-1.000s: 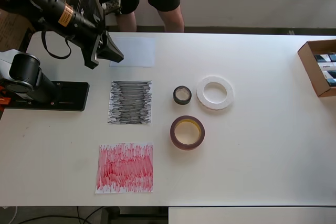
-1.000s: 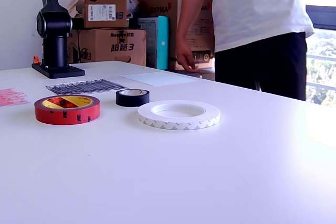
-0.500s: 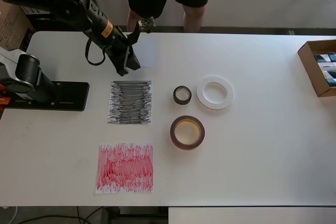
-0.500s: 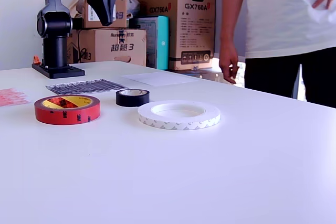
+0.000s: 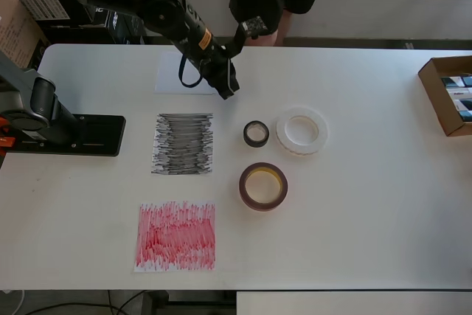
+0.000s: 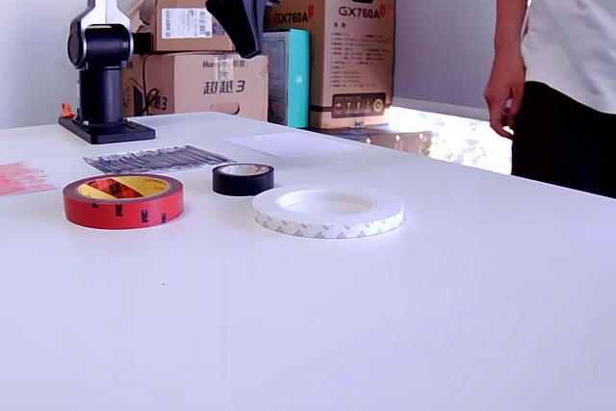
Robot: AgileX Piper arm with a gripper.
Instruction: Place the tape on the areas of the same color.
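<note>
Approach step: claw (image 5: 228,88) aloft, carrying nothing, jaws shut; black tape roll (image 5: 256,133) on worktop (image 5: 354,219) beside white roll (image 5: 302,130); next req. descent w/ jaws spread over roll

White table (image 5: 354,219): three tape rolls (image 5: 263,187), three patches (image 5: 175,236).

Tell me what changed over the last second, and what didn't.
The gripper swung across the overhead view toward the right, from beside the white sheet to nearer the black tape, holding nothing. The person moved right too. All three rolls and colored patches stayed put.
</note>
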